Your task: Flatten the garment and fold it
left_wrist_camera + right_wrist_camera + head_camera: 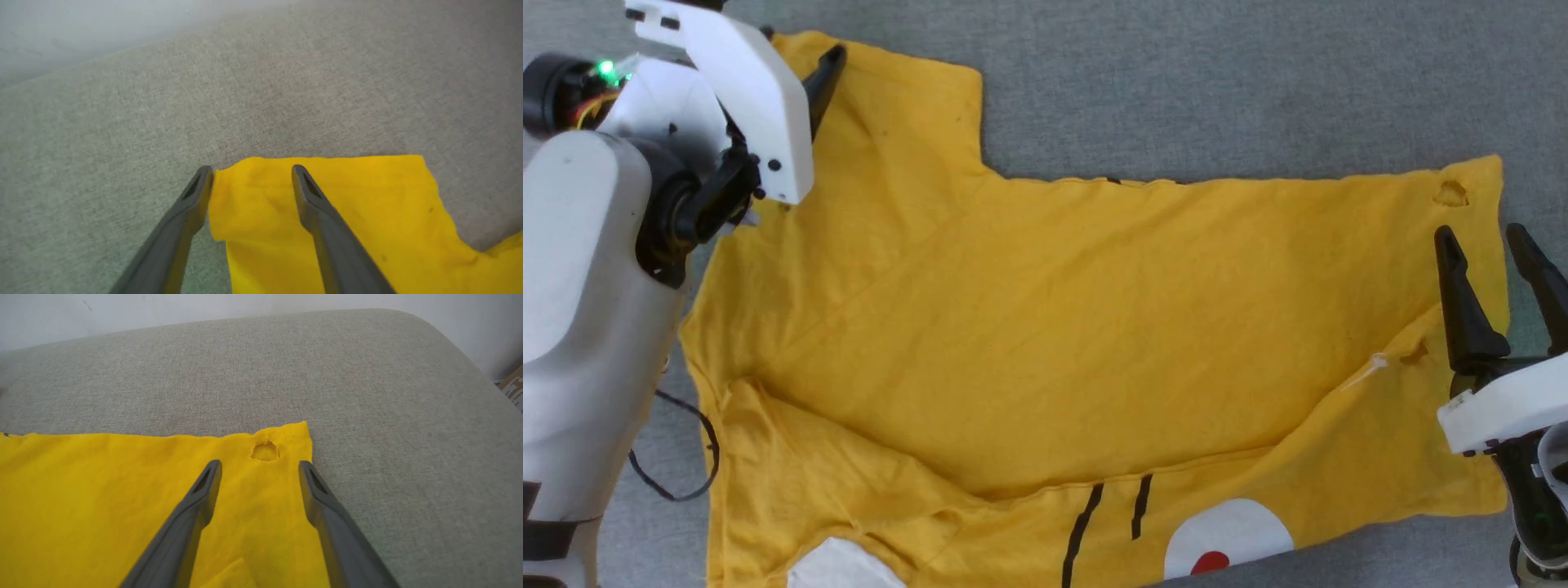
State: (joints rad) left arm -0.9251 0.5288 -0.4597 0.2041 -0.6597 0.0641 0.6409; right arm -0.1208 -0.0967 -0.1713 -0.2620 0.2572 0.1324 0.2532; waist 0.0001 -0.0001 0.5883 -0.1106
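Nothing legible from where I stand: the garment (1045,327) bears only black stripes, white patches and a red spot, and print on the cardboard (515,384) is too small to read.

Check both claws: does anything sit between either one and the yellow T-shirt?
Nothing visible does. The left claw stands open at a sleeve corner of the T-shirt, and the right claw stands open over the shirt's far corner, just short of a small hole. Bare grey surface lies around the cloth.
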